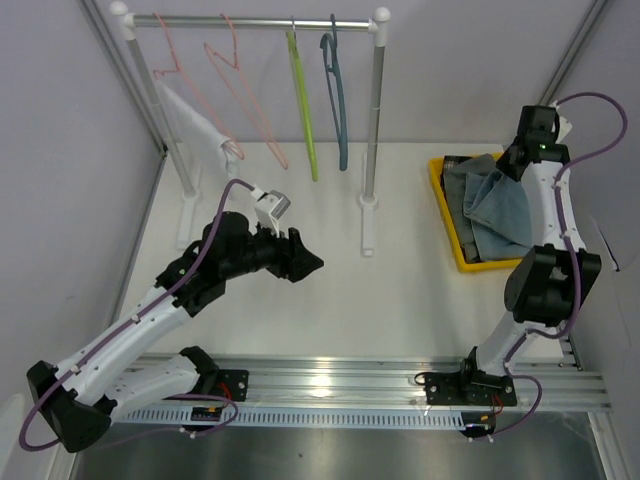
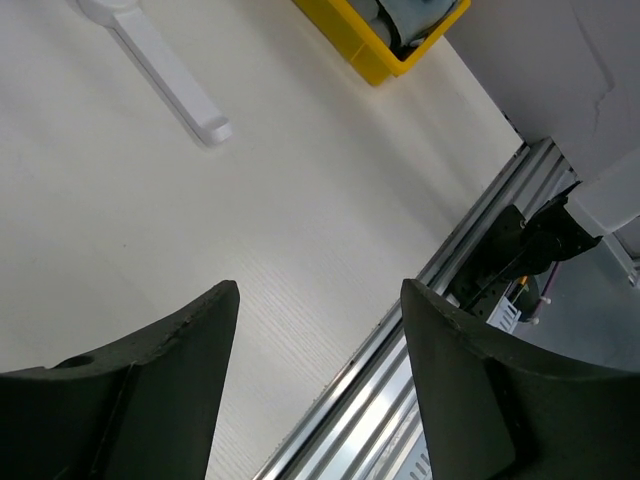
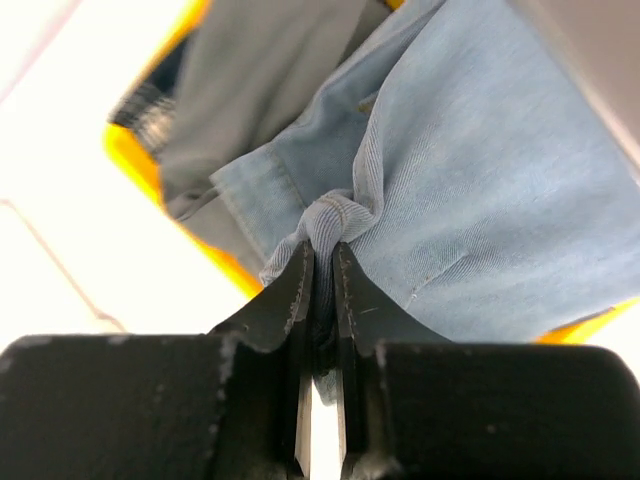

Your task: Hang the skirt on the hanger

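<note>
The skirt (image 1: 503, 206), pale blue denim, lies in the yellow tray (image 1: 447, 215) at the right of the table. My right gripper (image 1: 514, 162) reaches down into the tray. In the right wrist view the right gripper (image 3: 322, 250) is shut on a bunched fold of the skirt (image 3: 480, 180). Several hangers hang on the rail at the back: a green hanger (image 1: 305, 120), a blue hanger (image 1: 338, 100) and two pink ones (image 1: 245, 95). My left gripper (image 1: 305, 262) hovers open over the table's middle, and the left gripper (image 2: 320, 300) holds nothing.
A grey garment (image 3: 260, 80) lies under the skirt in the tray (image 3: 130, 155). A white cloth (image 1: 195, 120) hangs from the leftmost pink hanger. The white rack (image 1: 250, 20) stands on two feet (image 2: 170, 75). A metal rail (image 1: 350, 385) runs along the near edge.
</note>
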Tool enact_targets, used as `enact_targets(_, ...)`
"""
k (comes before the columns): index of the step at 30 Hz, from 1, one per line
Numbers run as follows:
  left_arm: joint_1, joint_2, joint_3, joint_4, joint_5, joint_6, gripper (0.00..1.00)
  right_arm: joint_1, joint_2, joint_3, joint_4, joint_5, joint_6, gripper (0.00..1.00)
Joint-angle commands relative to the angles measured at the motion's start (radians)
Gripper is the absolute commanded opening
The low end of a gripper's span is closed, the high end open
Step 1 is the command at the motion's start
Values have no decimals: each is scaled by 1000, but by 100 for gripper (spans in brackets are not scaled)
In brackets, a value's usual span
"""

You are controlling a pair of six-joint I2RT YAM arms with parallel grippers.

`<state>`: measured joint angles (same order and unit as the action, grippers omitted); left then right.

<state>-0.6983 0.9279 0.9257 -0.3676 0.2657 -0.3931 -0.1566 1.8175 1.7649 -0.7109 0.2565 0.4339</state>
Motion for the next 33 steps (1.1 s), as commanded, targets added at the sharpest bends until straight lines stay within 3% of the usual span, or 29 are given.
enact_targets(1, -9, 11, -18, 97, 27, -32, 71, 5, -167, 54, -22, -40, 2, 0)
enact_targets(4, -9, 22, -28, 131, 40, -52, 67, 38, -239, 137, -87, -60, -11, 0)
enact_targets(12, -9, 31, -57, 180, 21, -72, 65, 215, -268, 615, -280, -124, -53, 0)
enact_targets(17, -9, 31, -109, 283, 46, -118, 65, 267, -320, 679, -283, -223, -29, 0)
enact_targets(21, -9, 34, -149, 418, 52, -161, 68, 310, -409, 572, -257, -246, -1, 0)
enact_targets(23, -9, 35, -180, 452, 64, -187, 68, 350, -487, 438, -228, -246, 8, 0)
enact_targets(31, -21, 52, -316, 554, 69, -220, 69, 515, -777, -335, -58, -174, 115, 0)
enact_targets(33, -38, 74, -359, 610, 59, -225, 69, 535, -829, -441, -18, -183, 141, 0)
